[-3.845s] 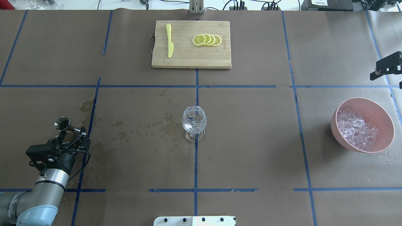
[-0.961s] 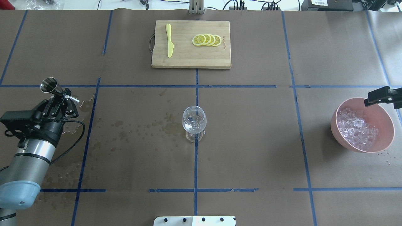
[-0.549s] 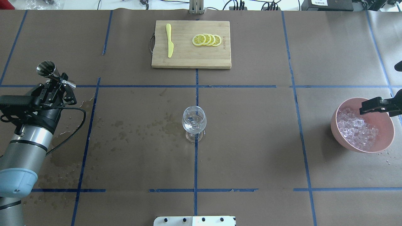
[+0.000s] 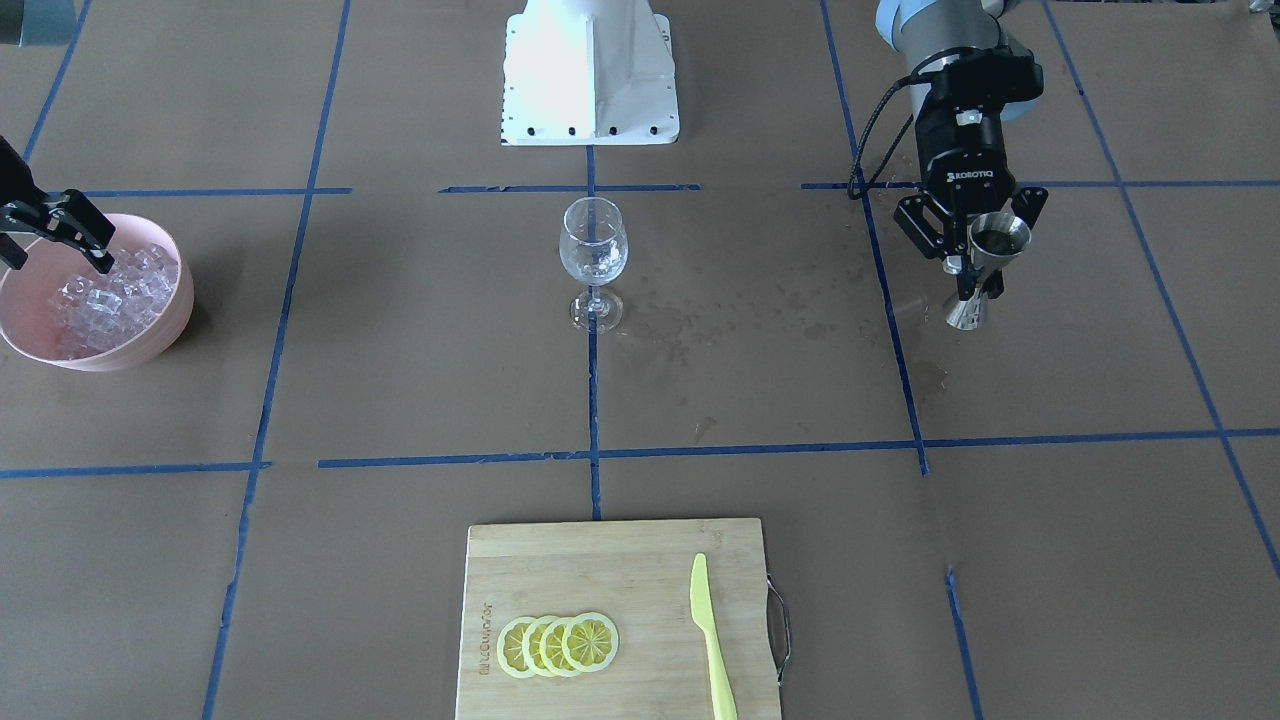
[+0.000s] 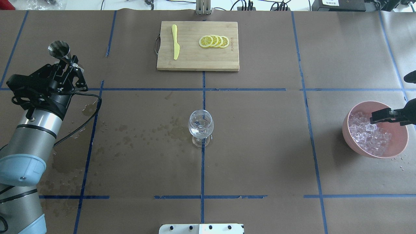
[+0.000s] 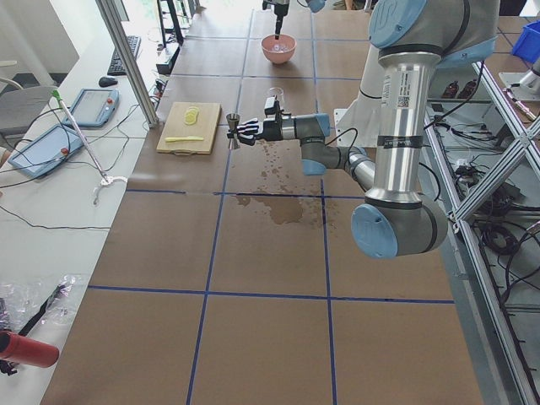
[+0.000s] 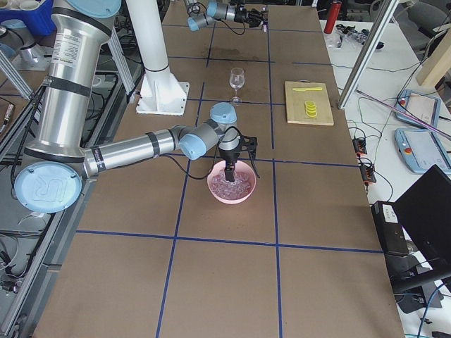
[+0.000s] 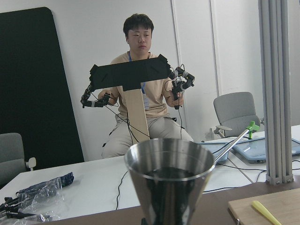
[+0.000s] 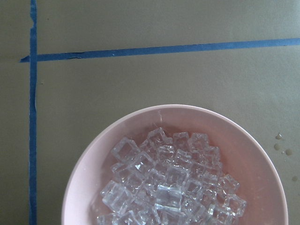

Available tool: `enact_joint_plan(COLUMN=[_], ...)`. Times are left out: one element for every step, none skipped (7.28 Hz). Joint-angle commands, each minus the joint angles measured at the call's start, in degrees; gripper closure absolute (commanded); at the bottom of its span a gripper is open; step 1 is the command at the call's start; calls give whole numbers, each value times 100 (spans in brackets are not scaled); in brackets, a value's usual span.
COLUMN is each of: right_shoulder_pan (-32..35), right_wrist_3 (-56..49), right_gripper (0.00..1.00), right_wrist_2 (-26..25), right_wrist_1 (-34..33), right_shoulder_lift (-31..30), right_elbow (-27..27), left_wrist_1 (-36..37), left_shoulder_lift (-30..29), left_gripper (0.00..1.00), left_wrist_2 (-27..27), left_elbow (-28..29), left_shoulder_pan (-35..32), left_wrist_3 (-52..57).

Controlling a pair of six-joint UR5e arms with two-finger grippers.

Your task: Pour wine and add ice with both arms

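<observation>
Hovering with the ice (image 9: pixel 168 187) beneath its spread jaws, the right gripper (image 4: pixel 58 258) is probably risking scattering cubes; the left gripper (image 4: pixel 972 272) is clamping a jigger (image 5: pixel 58 50).

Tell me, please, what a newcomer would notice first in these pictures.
A wine glass stands alone in the middle. On the robot's left, the left tool holds a steel jigger upright in the air. On the far side, the right tool hangs open over a pink bowl heaped with ice.
</observation>
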Motion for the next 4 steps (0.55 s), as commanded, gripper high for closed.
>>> enact_joint_plan(right_shoulder_pan=[-17,-25,-25,-34], right_wrist_3=[12,151,188,188], right_gripper=[0,0,0,0], right_wrist_2=[-24,-15,-15,-24], right_wrist_1=[375,384,385,385], right_shoulder_lift=[6,50,59,68], right_elbow=[-233,-225,-225,-225], left_wrist_1=[64,64,125,334], left_shoulder_lift=[-495,-749,-943,-1171], left_gripper=[100,100,100,100], left_wrist_2=[-486,-715,-831,-1058], left_elbow=[18,44,53,53], left_shoulder_pan=[18,53,132,220], left_wrist_3=[152,152,152,152])
